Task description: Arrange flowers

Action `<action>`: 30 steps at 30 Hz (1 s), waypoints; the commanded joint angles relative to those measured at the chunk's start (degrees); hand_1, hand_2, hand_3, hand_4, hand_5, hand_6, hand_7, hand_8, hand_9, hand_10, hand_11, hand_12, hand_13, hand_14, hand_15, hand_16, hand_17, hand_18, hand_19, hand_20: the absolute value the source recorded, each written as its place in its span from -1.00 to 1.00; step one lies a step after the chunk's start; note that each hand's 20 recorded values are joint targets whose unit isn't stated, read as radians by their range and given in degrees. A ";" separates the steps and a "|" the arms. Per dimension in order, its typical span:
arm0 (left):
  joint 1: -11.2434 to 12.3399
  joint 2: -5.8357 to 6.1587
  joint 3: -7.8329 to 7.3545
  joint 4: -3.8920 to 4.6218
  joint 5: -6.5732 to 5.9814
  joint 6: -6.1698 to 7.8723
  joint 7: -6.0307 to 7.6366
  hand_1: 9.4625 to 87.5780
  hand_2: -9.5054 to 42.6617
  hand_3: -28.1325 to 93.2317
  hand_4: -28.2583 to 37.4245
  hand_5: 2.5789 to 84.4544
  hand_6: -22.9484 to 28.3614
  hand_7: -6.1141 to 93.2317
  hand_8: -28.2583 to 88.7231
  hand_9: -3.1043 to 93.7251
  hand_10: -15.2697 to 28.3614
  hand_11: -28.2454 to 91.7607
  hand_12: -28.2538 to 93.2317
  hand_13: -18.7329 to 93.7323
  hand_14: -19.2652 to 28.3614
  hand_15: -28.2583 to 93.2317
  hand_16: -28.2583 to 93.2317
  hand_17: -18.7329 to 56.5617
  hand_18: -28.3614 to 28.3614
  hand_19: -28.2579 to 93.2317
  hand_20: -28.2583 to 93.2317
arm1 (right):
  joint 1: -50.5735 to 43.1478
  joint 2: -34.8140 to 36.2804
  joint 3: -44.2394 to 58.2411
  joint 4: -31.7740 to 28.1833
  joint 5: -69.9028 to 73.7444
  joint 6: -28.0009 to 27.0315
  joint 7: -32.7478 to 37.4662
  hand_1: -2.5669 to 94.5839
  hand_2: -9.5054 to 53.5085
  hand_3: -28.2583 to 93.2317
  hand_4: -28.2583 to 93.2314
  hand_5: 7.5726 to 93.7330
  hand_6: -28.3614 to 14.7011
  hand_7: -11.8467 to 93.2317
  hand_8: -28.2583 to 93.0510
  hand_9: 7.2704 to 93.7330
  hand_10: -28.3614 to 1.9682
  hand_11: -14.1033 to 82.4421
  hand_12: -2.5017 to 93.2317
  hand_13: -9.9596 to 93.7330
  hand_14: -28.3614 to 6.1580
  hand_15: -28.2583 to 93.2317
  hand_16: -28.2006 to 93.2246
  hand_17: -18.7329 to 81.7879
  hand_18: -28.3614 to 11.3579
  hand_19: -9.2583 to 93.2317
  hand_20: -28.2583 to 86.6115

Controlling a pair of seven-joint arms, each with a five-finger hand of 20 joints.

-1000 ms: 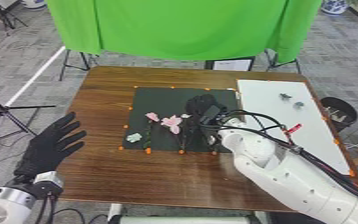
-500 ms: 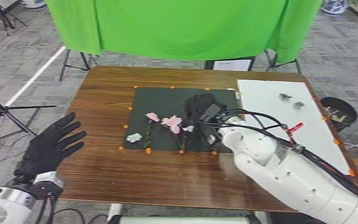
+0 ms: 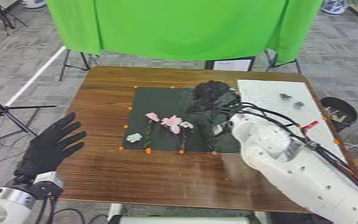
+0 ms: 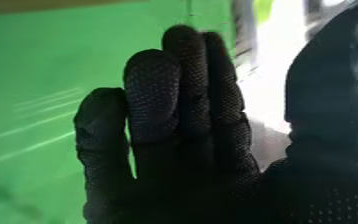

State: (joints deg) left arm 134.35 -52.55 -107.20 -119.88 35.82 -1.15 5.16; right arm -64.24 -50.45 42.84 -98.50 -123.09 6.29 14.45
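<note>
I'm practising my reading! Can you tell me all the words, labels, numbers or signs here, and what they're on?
There are no words, labels, brands, numbers or signs that can be read.
The pale sheet in the dark frame beyond the table: any print is too small to read.
The red tag by the right arm: too small to read.

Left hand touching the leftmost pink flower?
Apart. The head view shows brown tabletop and a strip of dark mat between the left hand and the leftmost pink flower.
</note>
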 commanded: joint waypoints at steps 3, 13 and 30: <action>1.72 -0.81 -0.85 -0.54 0.05 0.04 0.03 -0.64 -0.69 0.62 -1.00 -0.47 0.03 -0.55 -0.69 -0.50 0.19 -0.29 -0.25 -0.40 0.45 -0.09 -0.52 -0.81 0.66 0.01 -0.39 | 6.49 11.19 2.04 10.03 -1.78 2.61 13.39 -0.48 -1.00 0.96 -0.99 -0.23 0.19 -0.02 -0.84 -0.12 0.09 0.03 -0.42 0.11 0.07 0.53 -0.18 -0.19 -0.55 0.65 0.30; 1.93 -1.26 -0.66 -0.66 0.04 0.23 0.26 -0.64 -0.68 0.62 -1.00 -0.47 0.03 -0.55 -0.69 -0.50 0.19 -0.29 -0.25 -0.40 0.44 -0.09 -0.52 -0.81 0.66 0.01 -0.39 | 2.65 12.15 8.68 15.03 -0.48 -11.16 15.63 -0.54 -1.00 0.99 -0.98 -0.63 0.07 -0.29 -0.74 -0.61 -0.06 -0.51 -0.41 -0.43 -0.18 -0.19 -0.12 -0.48 -0.54 0.18 0.03; 2.01 -1.16 -0.67 -0.58 -0.13 0.42 0.21 -0.64 -0.69 0.63 -1.00 -0.47 0.03 -0.55 -0.69 -0.50 0.19 -0.29 -0.25 -0.40 0.45 -0.09 -0.52 -0.81 0.66 0.01 -0.39 | 1.15 11.19 10.55 19.48 1.40 -17.15 19.99 -0.54 -1.00 0.98 -1.00 -0.58 0.00 -0.28 -0.74 -0.44 -0.06 -0.48 -0.49 -0.13 -0.08 -0.31 -0.12 -0.48 -0.69 0.15 -0.09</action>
State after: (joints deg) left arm 135.51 -53.32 -107.72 -120.14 35.85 -1.05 5.40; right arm -63.11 -39.20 53.56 -80.40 -121.77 -10.49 32.56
